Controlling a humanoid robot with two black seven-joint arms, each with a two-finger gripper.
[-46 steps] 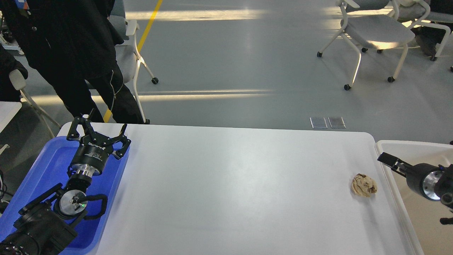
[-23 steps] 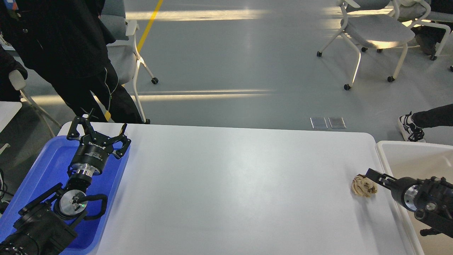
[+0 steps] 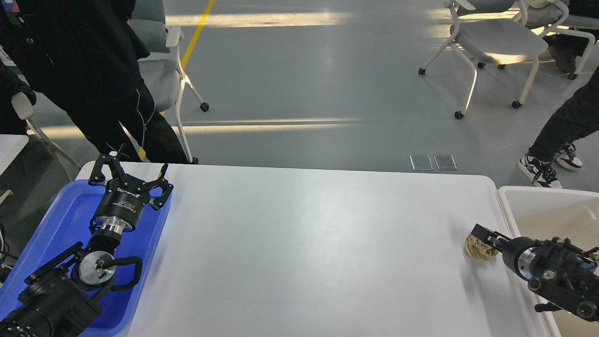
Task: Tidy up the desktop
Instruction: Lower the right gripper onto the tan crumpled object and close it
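Note:
The white desktop fills the middle of the head view. A crumpled beige-brown paper wad lies near its right edge. My right gripper reaches in from the right and sits at the wad's upper right side, covering part of it. Its dark fingers cannot be told apart. My left gripper is open and empty, its fingers spread, over the far right corner of the blue tray at the desktop's left end.
A white-rimmed beige bin stands right of the desktop, beside my right arm. A person in black stands behind the far left corner. Another person's legs and wheeled chairs are at the back right.
My right gripper has moved from over the bin leftward and down to the paper wad, now touching or covering its edge. A person's legs have walked in at the right. My left arm is still.

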